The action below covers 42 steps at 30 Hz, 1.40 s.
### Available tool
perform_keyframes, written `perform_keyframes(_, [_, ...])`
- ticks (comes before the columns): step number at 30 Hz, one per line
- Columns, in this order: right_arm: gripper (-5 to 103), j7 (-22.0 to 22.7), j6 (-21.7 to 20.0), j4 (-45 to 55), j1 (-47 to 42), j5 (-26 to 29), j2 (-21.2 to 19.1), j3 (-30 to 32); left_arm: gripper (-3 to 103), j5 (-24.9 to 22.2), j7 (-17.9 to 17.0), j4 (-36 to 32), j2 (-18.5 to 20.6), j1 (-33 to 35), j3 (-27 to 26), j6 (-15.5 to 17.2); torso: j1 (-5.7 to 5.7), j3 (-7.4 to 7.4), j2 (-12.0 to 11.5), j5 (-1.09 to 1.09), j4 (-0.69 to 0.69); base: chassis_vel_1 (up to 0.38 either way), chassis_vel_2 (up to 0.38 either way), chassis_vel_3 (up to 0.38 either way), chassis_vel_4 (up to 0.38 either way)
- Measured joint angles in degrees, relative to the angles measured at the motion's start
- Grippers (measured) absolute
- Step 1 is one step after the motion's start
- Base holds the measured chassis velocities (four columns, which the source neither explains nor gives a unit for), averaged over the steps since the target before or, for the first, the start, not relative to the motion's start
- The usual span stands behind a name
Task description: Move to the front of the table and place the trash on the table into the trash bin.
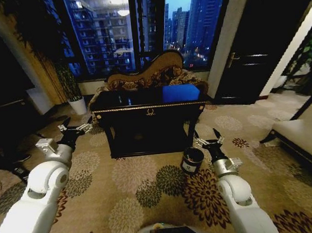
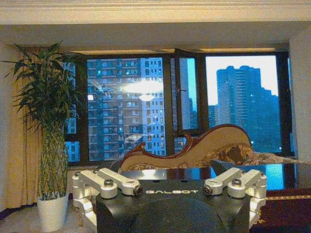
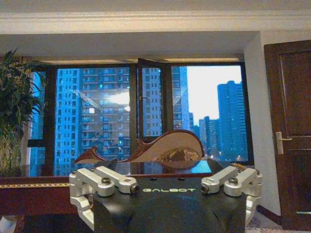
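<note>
"GALBOT" is printed on both wrist housings. The table [image 1: 149, 112] stands ahead across open carpet [image 1: 134, 177], the bin [image 1: 192, 160] at its front right corner. Left gripper [image 1: 74, 127] and right gripper [image 1: 210, 141] hover spread, holding nothing

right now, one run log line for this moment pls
phase: facing table from a distance | left gripper: open, raised, holding nothing | right gripper: open, beside trash bin | bin: on carpet, table's front right

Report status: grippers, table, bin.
Left gripper open, empty, off table's left corner. Right gripper open, empty, beside bin. Table ahead, carpet between. Trash not discernible.
</note>
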Motion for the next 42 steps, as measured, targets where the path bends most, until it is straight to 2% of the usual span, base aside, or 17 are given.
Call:
perform_keyframes(31, [100, 0.0, 0.37, -2.35, 1.9, 1.37, -0.05, 0.43, 100, 0.78, 0.59, 0.18, -1.41, 0.61, 0.1, -0.42, -0.03, -0.02, 0.02, 0.0, 0.0, 0.149, -0.146, -0.147, 0.151])
perform_keyframes(36, [100, 0.0, 0.15, -2.84, 1.47, 3.46, 1.15, 0.74, 100, 2.19, 0.27, -1.07, -4.39, 3.42, -1.7, -0.55, -0.03, -0.01, 0.02, 0.0, 0.0, 0.014, -0.016, -0.007, 0.015])
perform_keyframes(38, [100, 0.01, -1.77, -2.93, 0.92, 3.51, 2.22, 0.94, 100, 4.05, 0.25, -1.48, -7.62, 6.76, -3.76, -1.13, 0.04, 0.02, -0.02, 0.0, -0.01, 0.0, 0.0, 0.0, 0.0])
perform_keyframes(39, [100, 0.01, -1.77, -2.93, 0.92, 3.51, 2.22, 0.94, 100, 4.05, 0.25, -1.48, -7.62, 6.76, -3.76, -1.13, 0.04, 0.02, -0.02, 0.0, -0.01, 0.0, 0.0, 0.0, 0.0])
perform_keyframes(41, [100, 0.01, -6.09, -0.94, -0.48, 4.96, 3.4, 1.0, 100, 7.19, -0.09, -1.21, -10.45, 10.55, -5.36, -3.24, 0.04, 0.02, -0.03, 0.01, 0.0, 0.0, 0.0, 0.0, 0.0])
perform_keyframes(42, [100, 0.01, -6.09, -0.94, -0.48, 4.96, 3.4, 1.0, 100, 7.19, -0.09, -1.21, -10.45, 10.55, -5.36, -3.24, 0.04, 0.02, -0.03, 0.01, 0.0, 0.0, 0.0, 0.0, 0.0])
